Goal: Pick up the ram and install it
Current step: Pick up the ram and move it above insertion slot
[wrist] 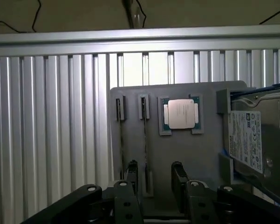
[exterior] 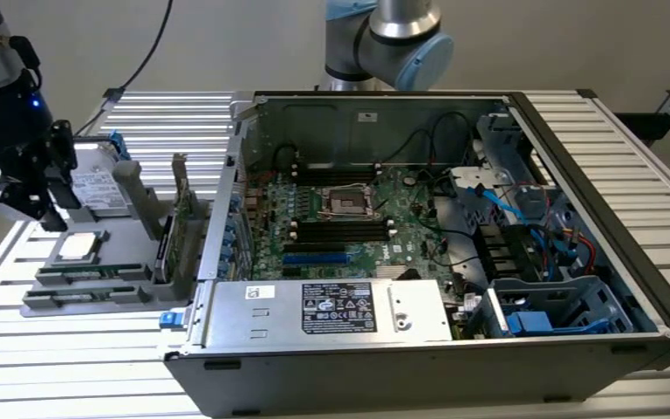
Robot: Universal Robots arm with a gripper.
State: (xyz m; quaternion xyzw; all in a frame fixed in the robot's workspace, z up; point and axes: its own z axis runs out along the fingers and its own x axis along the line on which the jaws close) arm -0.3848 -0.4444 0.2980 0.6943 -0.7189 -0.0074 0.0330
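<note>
An open computer case [exterior: 428,380] is seen with a grey parts holder [wrist: 200,154] set just beside it. The gripper [wrist: 154,172] is held over the holder, fingers apart, and the ram [wrist: 144,149] is seated on edge in a holder slot near the processor chip [wrist: 180,113]

No wording can be read anywhere but "DELL" on the motherboard. A black label [exterior: 338,307] with white print and small symbols is carried on the top of the power supply [exterior: 428,312], and a small white sticker [exterior: 262,292] is set near it; neither can be made out. A white label [wrist: 244,140] with rows of fine print is borne by the hard drive [wrist: 275,121], illegible. Faint marking on the processor [wrist: 180,113] cannot be deciphered.
</note>
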